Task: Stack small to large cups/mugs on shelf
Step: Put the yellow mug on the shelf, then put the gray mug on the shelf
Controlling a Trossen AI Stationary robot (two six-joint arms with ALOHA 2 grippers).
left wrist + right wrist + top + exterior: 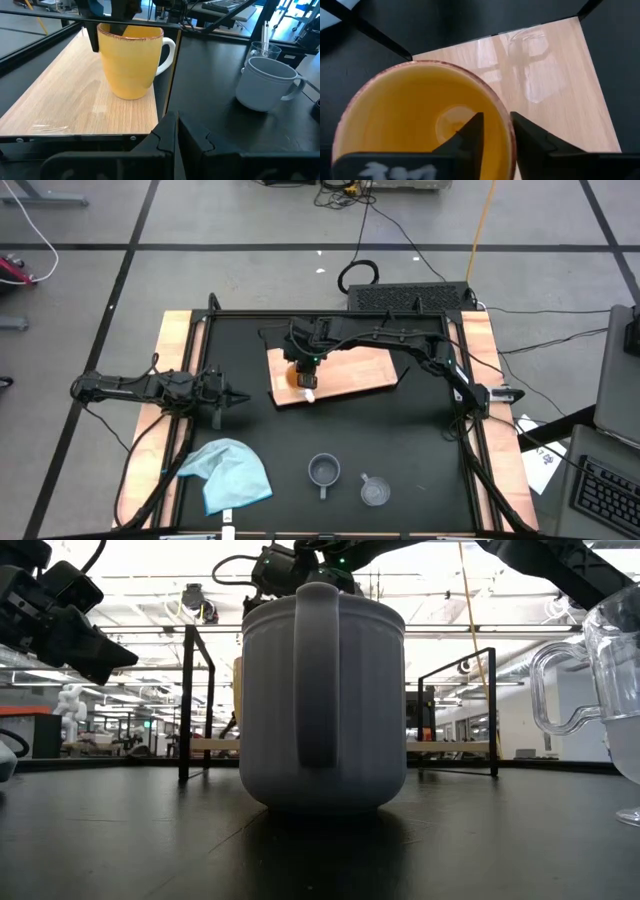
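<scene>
The orange cup [297, 377] with a white handle [308, 393] stands upright, its base on the left end of the light-brown shelf [350, 370]. It also shows in the left wrist view [131, 62]. My right gripper [300, 364] is right above it, open around its rim. The grey-blue cup [323, 471] and the clear cup [374, 491] stand on the black tabletop near the front edge. My left gripper [236, 395] is shut and empty, left of the shelf. My right gripper is open around the orange cup's rim [506, 131], on the side away from the handle. One finger [470, 137] is inside the cup and one finger [532, 142] is outside. The fingers come from above, pointing down. The cup stands upright with its base [129, 95] on the shelf.
A light blue cloth [228, 475] lies crumpled at the front left of the table. The shelf's right part [545, 75] is bare wood. Wooden side rails [180, 340] run along the table's left and right edges. In the low view the grey-blue cup [322, 700] fills the foreground.
</scene>
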